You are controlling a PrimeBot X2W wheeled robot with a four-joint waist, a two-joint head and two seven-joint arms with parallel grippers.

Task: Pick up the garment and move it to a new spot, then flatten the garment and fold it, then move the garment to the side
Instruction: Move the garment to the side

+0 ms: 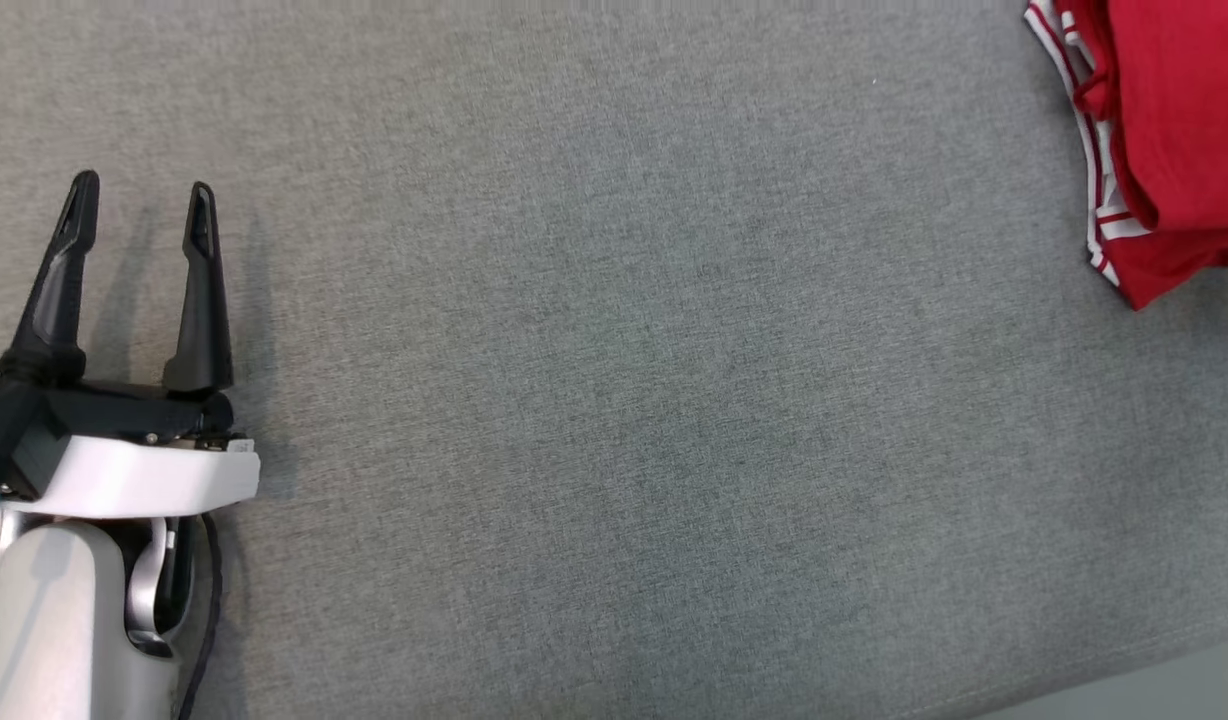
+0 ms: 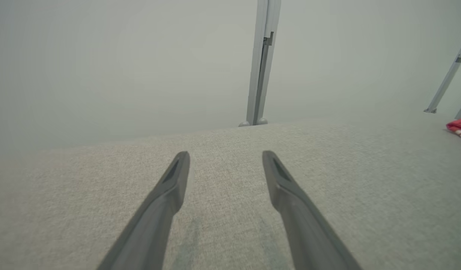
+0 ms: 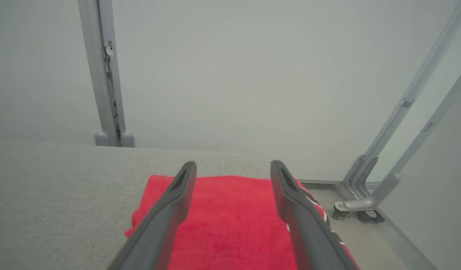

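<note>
The garment [image 1: 1169,140] is red with white-striped trim and lies folded at the far right of the grey surface, partly cut off by the picture's edge. The right wrist view has the garment [image 3: 230,221] directly under my right gripper [image 3: 233,167], whose fingers stand apart above it with nothing between them. A small corner of the garment [image 2: 459,127] appears far right in the left wrist view. My left gripper [image 1: 141,190] moves open at the left, far from the cloth, and is seen again [image 2: 225,155] over bare fabric.
The grey fabric surface [image 1: 614,400] spreads wide between my left gripper and the garment. Its near edge shows at the lower right corner [image 1: 1154,680]. Metal frame posts [image 3: 103,75] and a wheeled frame foot [image 3: 362,206] stand past the far edge, before a pale wall.
</note>
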